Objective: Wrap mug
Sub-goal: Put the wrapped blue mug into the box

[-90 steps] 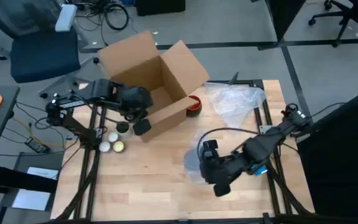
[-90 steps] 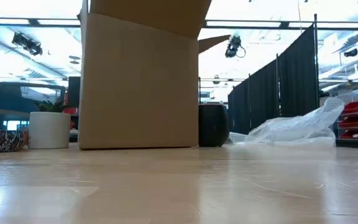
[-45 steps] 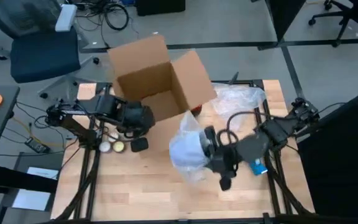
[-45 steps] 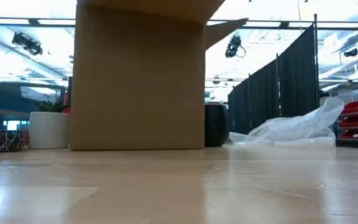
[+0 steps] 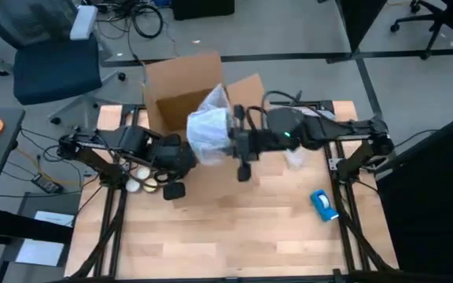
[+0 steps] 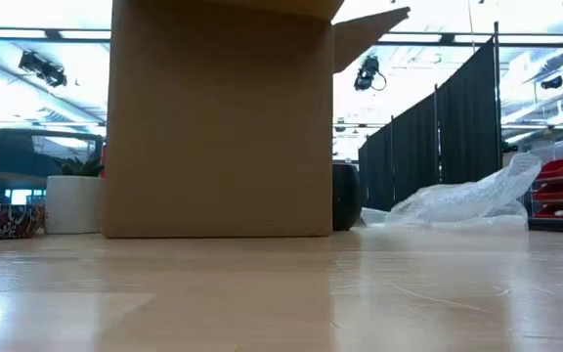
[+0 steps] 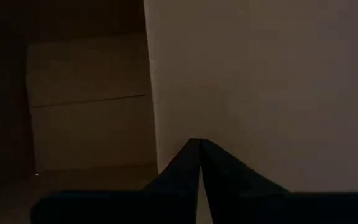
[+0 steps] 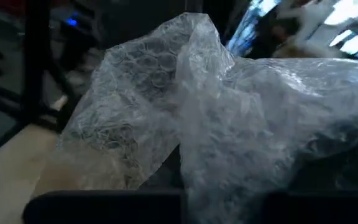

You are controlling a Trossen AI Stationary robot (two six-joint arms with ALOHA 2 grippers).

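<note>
Right gripper (image 5: 228, 141): reaches across the wooden table (image 5: 234, 228) from the right, fingers clamped on an object wrapped in clear bubble wrap (image 5: 209, 130), carried just above the near edge of the open brown cardboard box (image 5: 181, 98).

Left gripper (image 5: 170, 159): at the box's near-left corner; in its wrist view the fingers are closed on nothing, in front of a cardboard flap.

Mug: the small round dark-sided mug (image 6: 345, 197) stands on the table just right of the box in the low view, touching or nearly so; the high view hides it under the right arm.

Loose wrap: a second heap of clear plastic film (image 6: 467, 200) lies at the far right, apart from the mug.

Other items: a white pot (image 6: 76, 203) and a patterned bowl (image 6: 3, 220) sit left of the box; a blue object (image 5: 324, 204) lies near right.

Doing it well: the wrapped object probably needs laying into the box, not on open table; keep the box steady meanwhile.
</note>
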